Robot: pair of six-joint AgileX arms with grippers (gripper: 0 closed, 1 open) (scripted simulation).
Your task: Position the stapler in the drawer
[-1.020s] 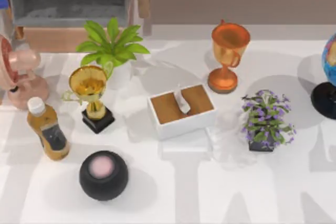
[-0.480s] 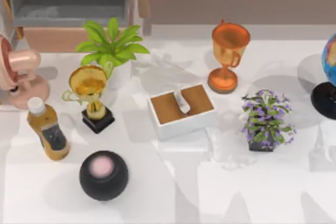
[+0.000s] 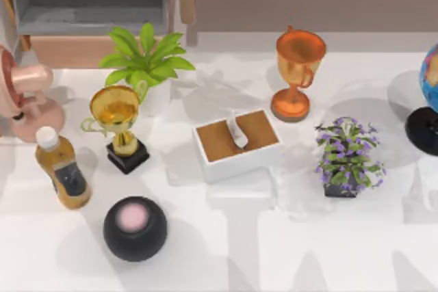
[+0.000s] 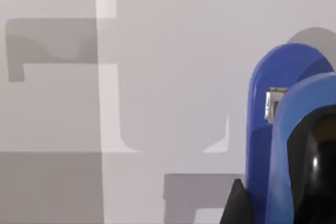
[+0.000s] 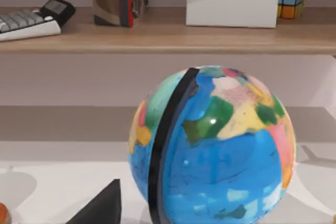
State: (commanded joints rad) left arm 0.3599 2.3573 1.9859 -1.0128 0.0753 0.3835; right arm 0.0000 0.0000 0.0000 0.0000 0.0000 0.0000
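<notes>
Close up, the stapler (image 4: 273, 129) hangs over the pale table (image 4: 157, 51).

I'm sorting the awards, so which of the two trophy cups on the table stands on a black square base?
The shiny gold trophy cup, near the table's left by the green plant, has it; the orange copper-coloured cup has a round orange foot.

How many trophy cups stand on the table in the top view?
2. A gold trophy on a black base stands at the left, in front of the leafy green plant; an orange trophy stands right of centre, behind the tissue box. None looks hidden.
</notes>
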